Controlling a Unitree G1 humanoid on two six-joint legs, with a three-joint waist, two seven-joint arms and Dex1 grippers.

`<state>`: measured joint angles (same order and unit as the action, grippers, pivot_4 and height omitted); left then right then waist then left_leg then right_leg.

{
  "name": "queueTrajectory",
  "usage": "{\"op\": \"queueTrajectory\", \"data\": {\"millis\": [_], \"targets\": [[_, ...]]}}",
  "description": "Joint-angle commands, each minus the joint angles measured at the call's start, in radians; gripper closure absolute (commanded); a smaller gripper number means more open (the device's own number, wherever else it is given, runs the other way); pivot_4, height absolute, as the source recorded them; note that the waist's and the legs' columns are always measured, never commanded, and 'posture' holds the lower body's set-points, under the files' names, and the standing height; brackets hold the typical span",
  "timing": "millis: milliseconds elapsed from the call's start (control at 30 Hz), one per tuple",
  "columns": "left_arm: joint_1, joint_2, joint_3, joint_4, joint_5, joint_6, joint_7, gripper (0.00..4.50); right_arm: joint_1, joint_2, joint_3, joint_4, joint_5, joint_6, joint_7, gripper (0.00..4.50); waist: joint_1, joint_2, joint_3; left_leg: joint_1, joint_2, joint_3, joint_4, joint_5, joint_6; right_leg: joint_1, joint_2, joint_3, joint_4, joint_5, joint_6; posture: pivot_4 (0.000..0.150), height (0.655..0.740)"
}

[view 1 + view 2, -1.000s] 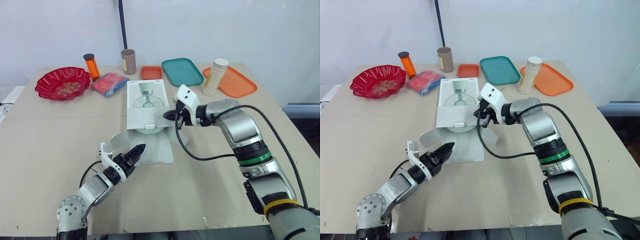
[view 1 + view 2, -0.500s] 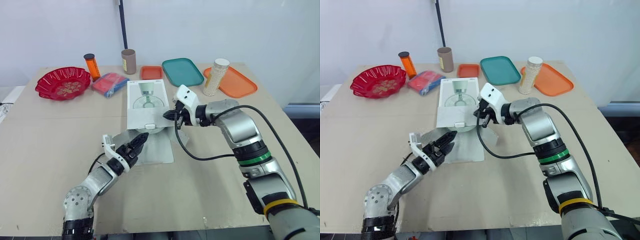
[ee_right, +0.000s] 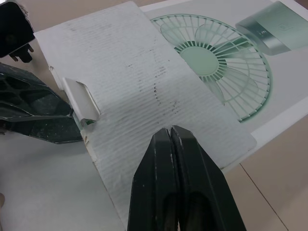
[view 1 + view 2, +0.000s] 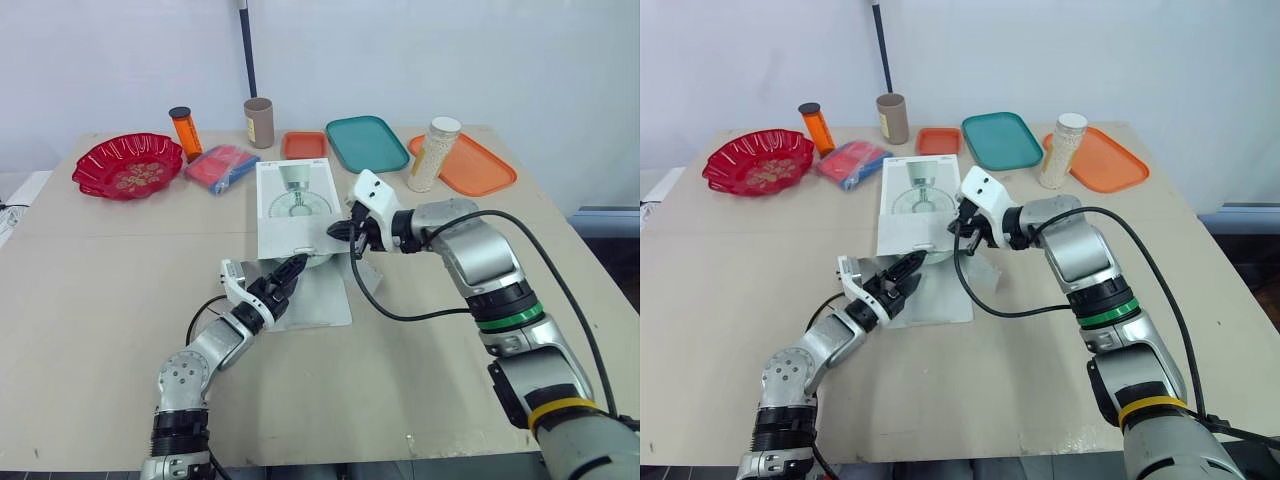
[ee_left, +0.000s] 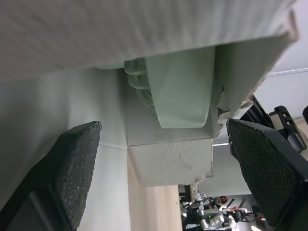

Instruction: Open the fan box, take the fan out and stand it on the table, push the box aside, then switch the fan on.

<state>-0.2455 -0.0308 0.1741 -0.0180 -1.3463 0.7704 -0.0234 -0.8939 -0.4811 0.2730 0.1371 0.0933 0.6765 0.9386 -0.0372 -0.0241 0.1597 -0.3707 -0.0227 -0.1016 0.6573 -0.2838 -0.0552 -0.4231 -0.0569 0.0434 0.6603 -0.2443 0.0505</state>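
The white fan box [image 4: 293, 205], printed with a fan picture, lies in the middle of the table with its lid raised. My right gripper [image 4: 345, 232] is shut on the lid's right edge, and the right wrist view has its fingers [image 3: 172, 144] pressed together against the ribbed flap [image 3: 159, 91]. My left gripper [image 4: 290, 270] reaches into the box mouth under the lid, open. Between its two pads [image 5: 72, 168] the pale green fan [image 5: 178, 91] sits inside the box, untouched.
Along the far edge stand a red bowl [image 4: 127, 166], an orange bottle [image 4: 183, 132], a brown tube [image 4: 258, 122], a red and blue packet [image 4: 220, 167], a small orange tray [image 4: 303, 145], a teal tray [image 4: 364, 142], a bead jar [image 4: 434, 153] and an orange tray [image 4: 470, 165].
My left gripper has moved forward and up from the near table to the box mouth, and its fingers have opened. The right gripper has stayed on the lid.
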Motion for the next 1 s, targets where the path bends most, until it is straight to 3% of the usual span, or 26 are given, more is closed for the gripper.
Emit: {"op": "queueTrajectory", "data": {"millis": [33,167,400,933,1000], "targets": [[-0.019,-0.008,0.003,-0.002,0.014,0.003,-0.026,0.06,-0.023,-0.011,-0.010,-0.044,0.004,-0.002,0.004,4.50,0.000,0.000,0.000,0.000,0.000,0.000,0.000,0.000,0.000,0.000,0.000,0.000,0.000,0.000,0.000,0.150,0.7400],[-0.029,-0.012,0.002,0.007,0.028,0.007,-0.038,0.06,-0.023,-0.009,-0.010,-0.043,0.005,-0.002,0.004,4.50,0.000,0.000,0.000,0.000,0.000,0.000,0.000,0.000,0.000,0.000,0.000,0.000,0.000,0.000,0.000,0.150,0.7400],[-0.042,-0.023,0.007,0.014,0.054,0.010,-0.037,2.17,-0.021,-0.008,-0.010,-0.046,0.005,-0.003,0.003,4.50,0.000,0.000,0.000,0.000,0.000,0.000,0.000,0.000,0.000,0.000,0.000,0.000,0.000,0.000,0.000,0.150,0.7400],[-0.035,-0.042,0.050,0.004,0.009,0.044,-0.009,2.17,-0.019,-0.007,-0.008,-0.046,0.004,-0.004,0.001,4.50,0.000,0.000,0.000,0.000,0.000,0.000,0.000,0.000,0.000,0.000,0.000,0.000,0.000,0.000,0.000,0.150,0.7400],[-0.034,-0.042,0.047,-0.001,0.009,0.046,-0.004,2.68,-0.019,-0.007,-0.009,-0.048,0.004,-0.001,0.000,4.50,0.000,0.000,0.000,0.000,0.000,0.000,0.000,0.000,0.000,0.000,0.000,0.000,0.000,0.000,0.000,0.150,0.7400]]}}
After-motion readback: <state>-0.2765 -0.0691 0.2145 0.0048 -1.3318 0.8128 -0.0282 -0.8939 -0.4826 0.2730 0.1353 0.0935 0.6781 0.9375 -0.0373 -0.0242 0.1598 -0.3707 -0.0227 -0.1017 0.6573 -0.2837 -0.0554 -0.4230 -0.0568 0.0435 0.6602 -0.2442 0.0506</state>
